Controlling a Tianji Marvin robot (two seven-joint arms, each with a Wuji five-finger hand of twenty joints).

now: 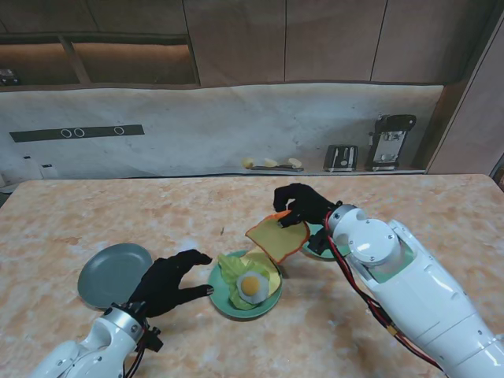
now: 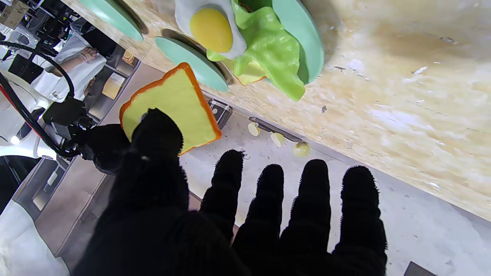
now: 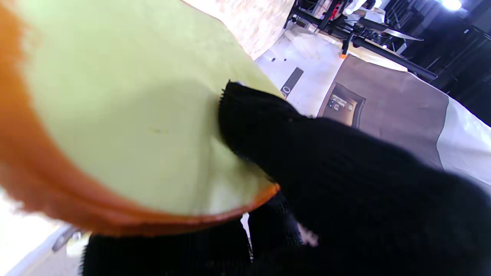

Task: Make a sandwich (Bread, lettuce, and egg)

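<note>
Since the green plate (image 1: 224,302) near the middle of the table (image 1: 71,216) already carries a bread slice at the bottom, showing plainly to the right of the lettuce (image 1: 236,272), with the fried egg (image 1: 252,284) lying on top, the stack looks built up to its last layer. What remains, as I judge it, is the closing slice.

That top bread slice (image 1: 277,239) is in the air, tilted, just beyond the far-right edge of the green plate. The right hand (image 1: 303,206) has its fingers clamped on the slice's far edge; the right wrist view shows a gloved fingertip (image 3: 245,115) pressed flat against the pale face of the bread, with the orange crust curving around it. Behind the slice sits a second green plate (image 1: 319,250), partly hidden by the right arm, probably where the bread came from.

The left hand (image 1: 169,283) hovers above the table at the left side of the green plate, fingers spread and holding nothing, one fingertip near or touching the rim; contact cannot be told. A grey plate (image 1: 114,274) lies bare farther left.

Left to do: carry the slice over the egg, lay it flat and square, and let go.
</note>
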